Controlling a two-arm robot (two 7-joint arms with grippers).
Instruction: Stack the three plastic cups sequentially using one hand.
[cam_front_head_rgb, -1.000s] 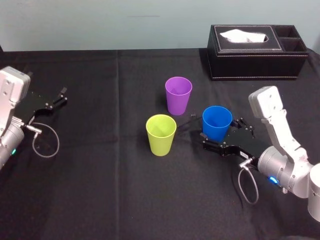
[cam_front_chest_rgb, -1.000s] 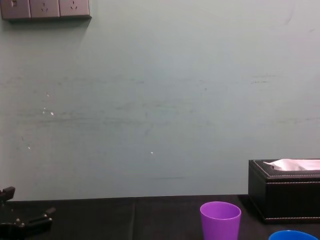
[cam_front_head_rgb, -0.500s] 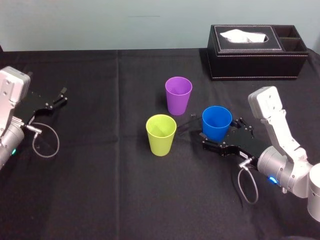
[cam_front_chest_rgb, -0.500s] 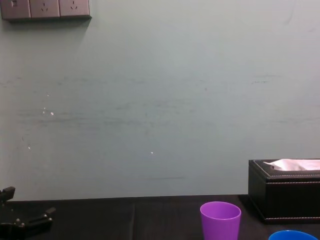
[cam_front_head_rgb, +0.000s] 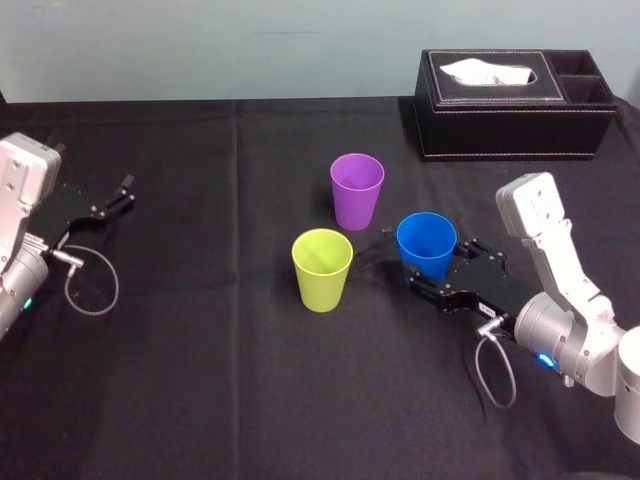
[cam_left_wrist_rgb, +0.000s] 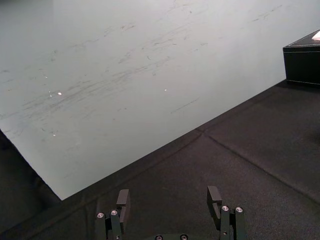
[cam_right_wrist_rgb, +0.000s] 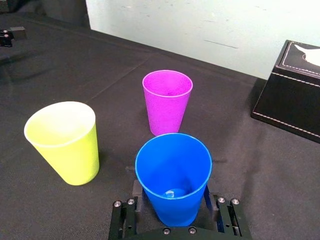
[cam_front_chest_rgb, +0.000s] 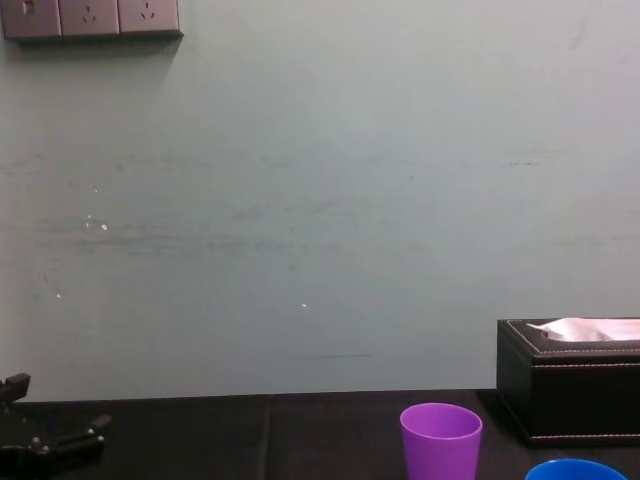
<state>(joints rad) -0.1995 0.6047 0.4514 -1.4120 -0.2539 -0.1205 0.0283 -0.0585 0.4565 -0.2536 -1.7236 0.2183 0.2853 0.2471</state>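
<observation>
Right gripper (cam_front_head_rgb: 428, 272) seemingly clamped; left gripper (cam_left_wrist_rgb: 168, 198) spread.

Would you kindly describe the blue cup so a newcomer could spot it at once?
Start at the black leather tissue box at the far right and come toward the robot to the bright blue tapered plastic cup, rightmost of three. Unlike the free-standing purple plastic cup and yellow-green plastic cup, it is clamped in the right gripper; the left gripper idles open, far left.

Support: black-clothed table (cam_front_head_rgb: 200, 380) | upright on it: 1 purple cup (cam_front_head_rgb: 357, 190), 1 yellow-green cup (cam_front_head_rgb: 321, 269), near each other | far right: 1 black tissue box (cam_front_head_rgb: 515, 105)
</observation>
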